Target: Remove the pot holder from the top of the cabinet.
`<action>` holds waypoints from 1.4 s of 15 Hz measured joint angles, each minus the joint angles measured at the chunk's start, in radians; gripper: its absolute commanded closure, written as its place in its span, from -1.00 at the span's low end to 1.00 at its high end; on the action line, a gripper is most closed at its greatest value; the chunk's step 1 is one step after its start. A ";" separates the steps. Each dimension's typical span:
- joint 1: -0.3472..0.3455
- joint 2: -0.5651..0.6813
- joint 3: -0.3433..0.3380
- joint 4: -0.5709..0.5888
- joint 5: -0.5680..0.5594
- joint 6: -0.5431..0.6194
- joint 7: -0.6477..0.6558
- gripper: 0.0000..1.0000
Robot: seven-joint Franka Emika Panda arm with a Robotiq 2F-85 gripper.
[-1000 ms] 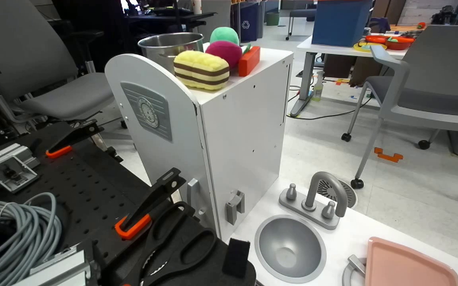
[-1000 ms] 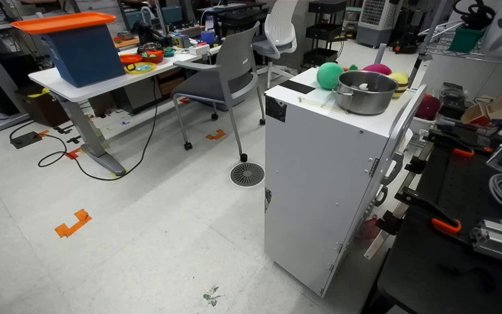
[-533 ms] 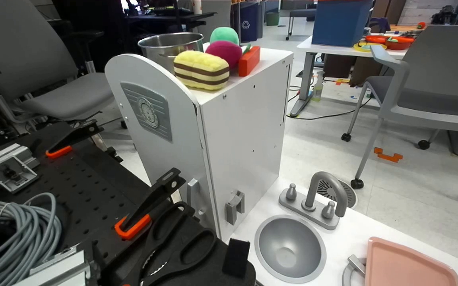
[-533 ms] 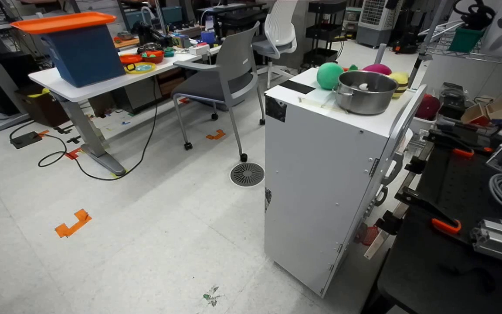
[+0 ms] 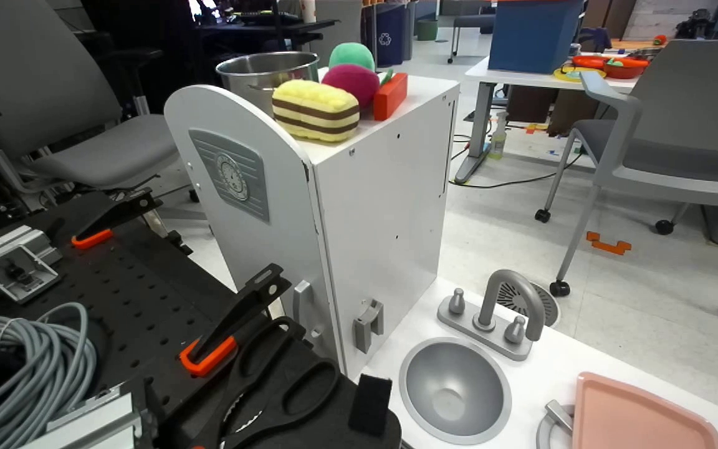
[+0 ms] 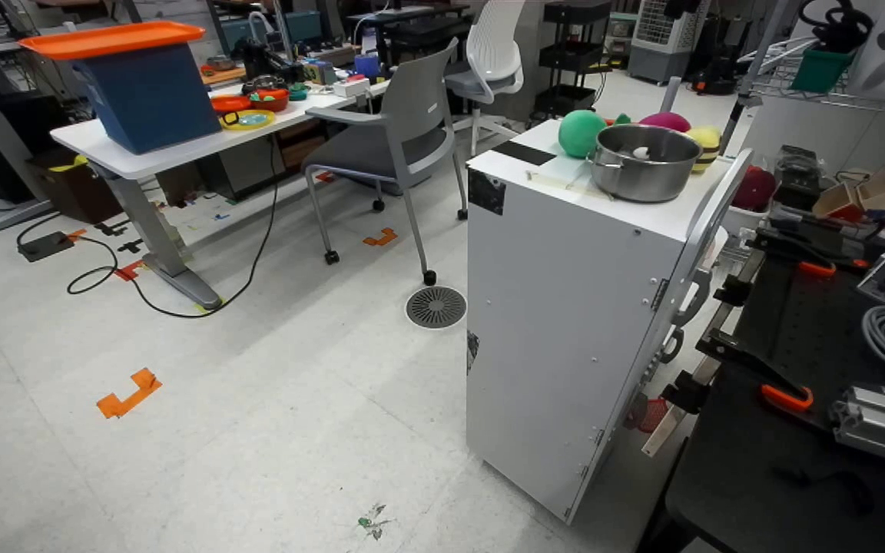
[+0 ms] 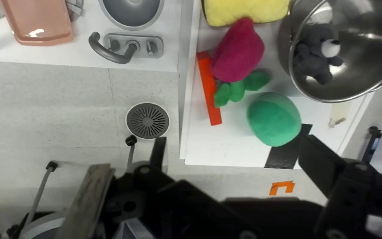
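Observation:
The white cabinet (image 5: 390, 193) with its rounded emblem panel stands upright in both exterior views; its top also shows in the wrist view (image 7: 224, 146). No pot holder shows on its top. Low beside the cabinet (image 6: 565, 307), in the gap before the black table, a small red patch with a fine check pattern (image 6: 653, 415) looks like the pot holder; it is partly hidden, too small to be sure. My gripper (image 7: 233, 146) is open and empty in the wrist view, its fingers wide apart near one end of the cabinet top. It is out of both exterior views.
On the cabinet top are a steel pot (image 7: 350, 56) holding a grey plush, a yellow layered block (image 7: 247, 11), a magenta plush (image 7: 239, 49), a green ball (image 7: 274, 119) and a red-orange bar (image 7: 209, 88). A faucet (image 5: 508, 305) and sink (image 5: 455, 393) stand beside it.
In an exterior view the red patch low beside the cabinet was dull and blurred one second ago; it now shows clearer and slightly lower. The toys and pot have not moved.

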 measured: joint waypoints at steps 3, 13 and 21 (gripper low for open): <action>0.029 -0.062 0.014 -0.038 0.000 0.000 0.000 -1.00; 0.056 -0.130 0.016 -0.089 -0.005 0.001 0.001 -1.00; 0.056 -0.130 0.016 -0.088 -0.005 0.001 0.001 -1.00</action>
